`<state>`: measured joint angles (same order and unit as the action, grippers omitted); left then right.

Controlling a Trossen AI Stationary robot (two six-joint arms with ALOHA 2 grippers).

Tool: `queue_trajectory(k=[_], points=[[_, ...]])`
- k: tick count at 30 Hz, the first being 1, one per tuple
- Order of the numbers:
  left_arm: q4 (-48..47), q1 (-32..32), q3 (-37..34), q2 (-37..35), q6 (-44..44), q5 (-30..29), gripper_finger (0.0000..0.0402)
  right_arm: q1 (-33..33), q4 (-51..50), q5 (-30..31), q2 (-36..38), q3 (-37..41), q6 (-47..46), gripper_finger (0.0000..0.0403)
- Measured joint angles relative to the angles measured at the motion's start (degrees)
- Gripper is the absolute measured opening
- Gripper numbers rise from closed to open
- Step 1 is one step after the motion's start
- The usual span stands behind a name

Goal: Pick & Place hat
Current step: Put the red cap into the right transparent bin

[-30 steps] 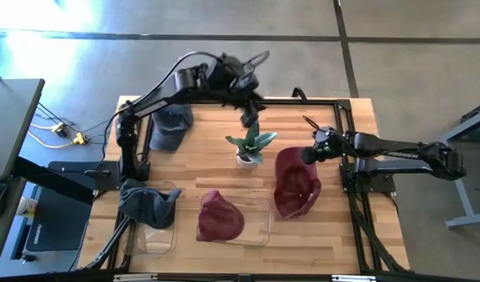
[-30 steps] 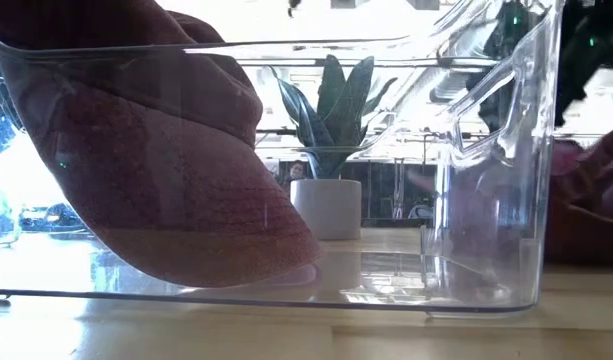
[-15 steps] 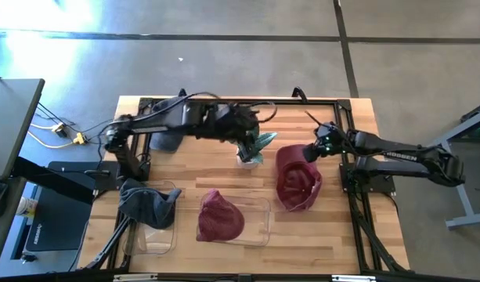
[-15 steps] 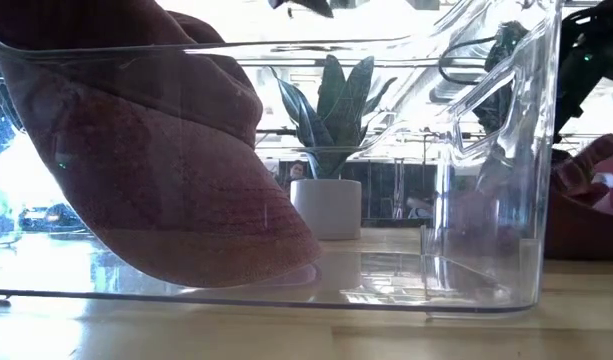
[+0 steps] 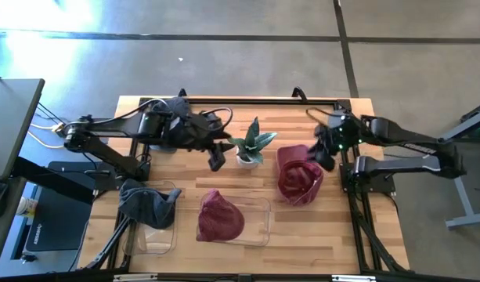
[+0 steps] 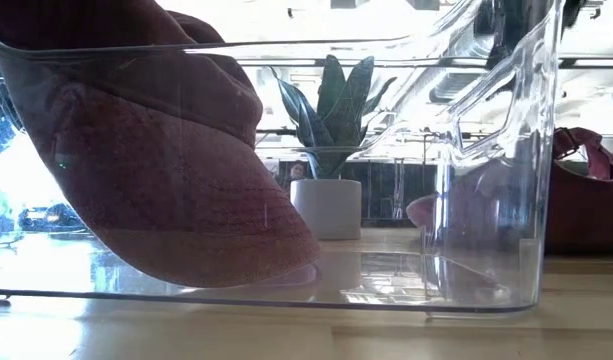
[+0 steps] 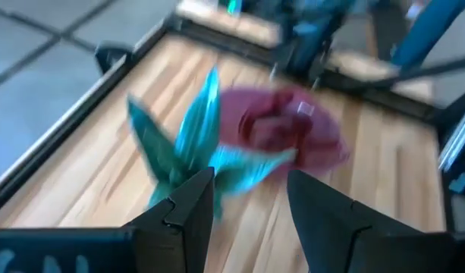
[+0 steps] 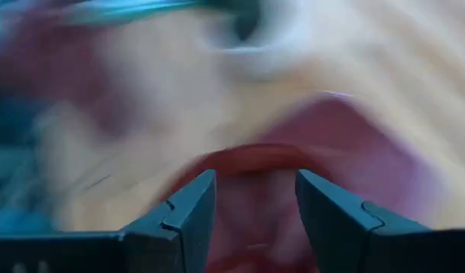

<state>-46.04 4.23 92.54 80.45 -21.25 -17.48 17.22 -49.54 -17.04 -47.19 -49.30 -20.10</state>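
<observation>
Robotics lab, framed wooden workbench [image 5: 185, 204], polished concrete floor [image 5: 247, 63]

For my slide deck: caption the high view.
Right gripper open above maroon hat beside potted plant; left gripper nearby.

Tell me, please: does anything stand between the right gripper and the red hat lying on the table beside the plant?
Nothing visible does. The right gripper hangs open at the red hat's far right edge, with no object between them. The plant stands off to the hat's left.

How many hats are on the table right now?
4 in view: a maroon hat in the clear bin, a gray hat draped over the smaller bin, and a maroon hat loose on the wood. The left arm partly hides the fourth.
</observation>
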Motion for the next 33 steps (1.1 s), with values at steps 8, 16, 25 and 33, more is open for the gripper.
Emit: queue_trajectory(k=[8,16,25,33], points=[[0.0,0.0,-0.1,0.3,1.4,2.2,0.016,-20.9,13.6,-9.5,-7.9,1.8,1.1,0.017],[-0.2,2.3,-0.2,3.1,0.3,3.9,0.016,-31.2,17.6,-5.4,-21.2,2.6,2.7,0.0192],[0.1,3.1,-0.2,6.8,-10.7,3.9,0.016,-37.0,14.4,15.6,-28.9,2.6,1.2,0.0147],[7.4,6.9,-0.1,8.8,-15.3,1.9,0.016,-38.0,10.9,13.0,-29.6,2.6,3.5,0.0013]])
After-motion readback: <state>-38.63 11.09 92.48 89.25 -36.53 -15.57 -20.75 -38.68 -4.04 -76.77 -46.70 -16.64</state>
